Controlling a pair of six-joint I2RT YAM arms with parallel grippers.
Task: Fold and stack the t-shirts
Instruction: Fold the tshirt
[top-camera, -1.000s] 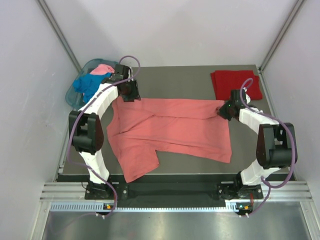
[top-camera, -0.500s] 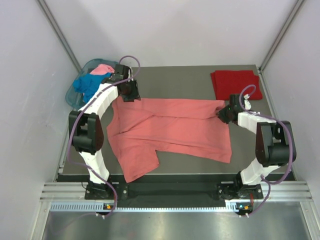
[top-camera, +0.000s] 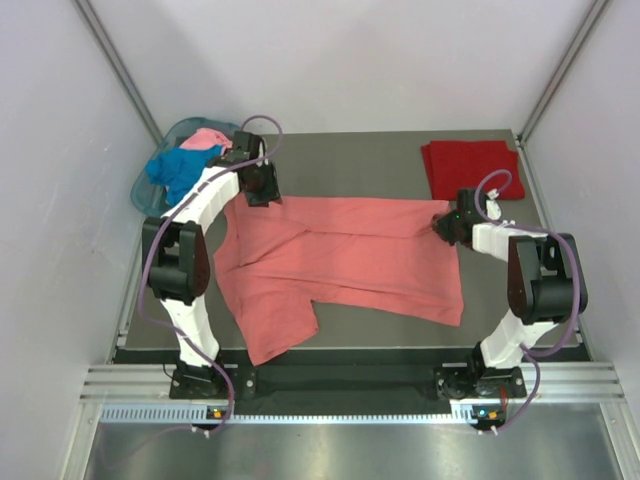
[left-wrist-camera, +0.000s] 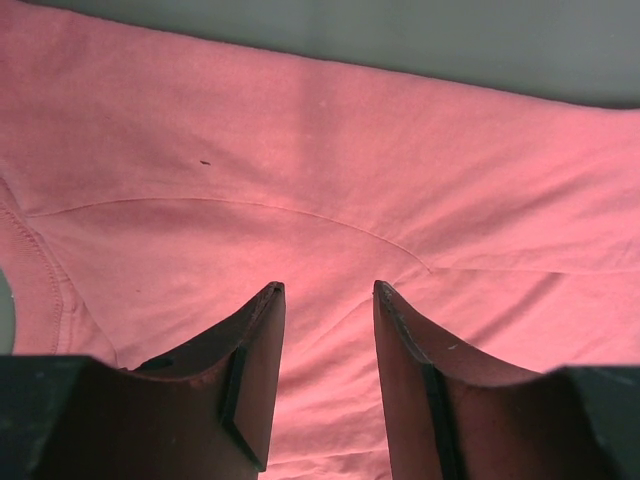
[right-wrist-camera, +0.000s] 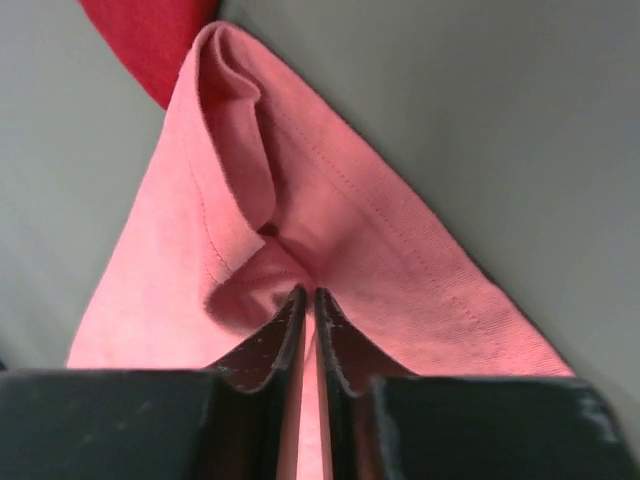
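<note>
salmon shirt (top-camera: 340, 255), right claw (right-wrist-camera: 308, 298) pinching (corner)

Overhead view looks down; wrist views (close) share the salmon-coral shirt (left-wrist-camera: 330, 150).

No text, label, brand, number or sign can be read in any view.

Grey table (top-camera: 350, 160) between plain white walls (top-camera: 350, 60)
</note>
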